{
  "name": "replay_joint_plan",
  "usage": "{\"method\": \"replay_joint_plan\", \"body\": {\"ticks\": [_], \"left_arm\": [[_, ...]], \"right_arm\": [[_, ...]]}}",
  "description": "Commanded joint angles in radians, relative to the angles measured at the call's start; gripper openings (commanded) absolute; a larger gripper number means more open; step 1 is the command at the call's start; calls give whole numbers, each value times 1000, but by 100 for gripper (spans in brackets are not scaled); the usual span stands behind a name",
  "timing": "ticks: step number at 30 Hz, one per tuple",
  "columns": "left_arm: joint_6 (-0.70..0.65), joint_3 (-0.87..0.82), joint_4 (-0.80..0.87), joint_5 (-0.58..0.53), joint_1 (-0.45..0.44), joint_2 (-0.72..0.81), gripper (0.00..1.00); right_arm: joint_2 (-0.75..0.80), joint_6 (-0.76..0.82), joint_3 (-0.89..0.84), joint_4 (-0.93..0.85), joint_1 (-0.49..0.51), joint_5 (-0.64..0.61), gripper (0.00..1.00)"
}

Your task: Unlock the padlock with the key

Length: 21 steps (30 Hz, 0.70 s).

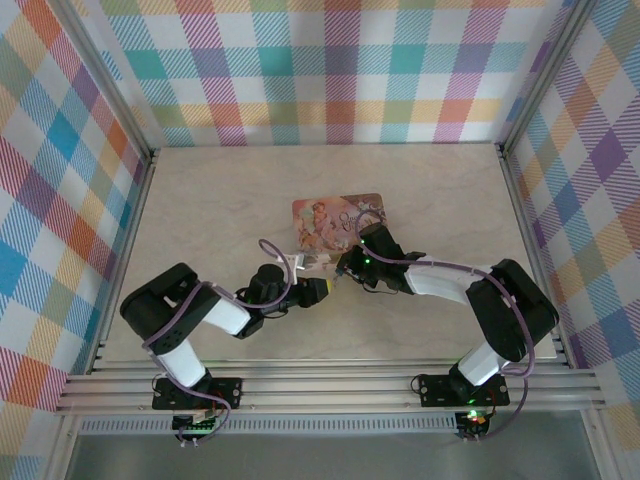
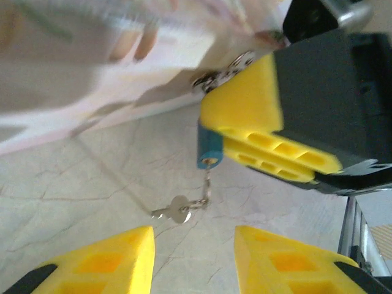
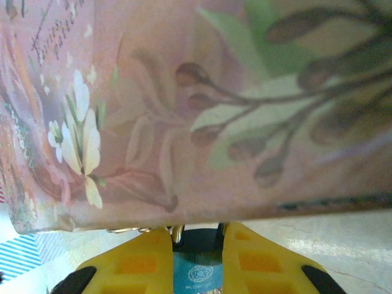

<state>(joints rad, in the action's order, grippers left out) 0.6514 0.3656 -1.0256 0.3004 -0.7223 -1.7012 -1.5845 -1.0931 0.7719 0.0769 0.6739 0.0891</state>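
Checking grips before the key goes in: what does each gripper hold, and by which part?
The right gripper clamps the padlock by its teal body; the left gripper is open, holding nothing.

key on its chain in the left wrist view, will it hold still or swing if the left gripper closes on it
The key hangs from the padlock by a thin linked chain, so it will probably swing or twist when nudged. It looks small and flat, likely light and apt to slip from the wide pads of the left gripper.
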Motion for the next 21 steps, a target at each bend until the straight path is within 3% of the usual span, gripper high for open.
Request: {"method": "replay_joint_plan", "body": {"ticks": [1,12,21], "left_arm": [[35,30,-100,37,-1,-52,38],[36,53,-155,12,-4,-102,37],[49,82,-172,29,-8,-136,31]], "right_arm": [[6,-40,-16,-81,7,31,0],[-2,-36,-9,-84,6,42,0],[2,-39,-9,-84,5,44,0]]}}
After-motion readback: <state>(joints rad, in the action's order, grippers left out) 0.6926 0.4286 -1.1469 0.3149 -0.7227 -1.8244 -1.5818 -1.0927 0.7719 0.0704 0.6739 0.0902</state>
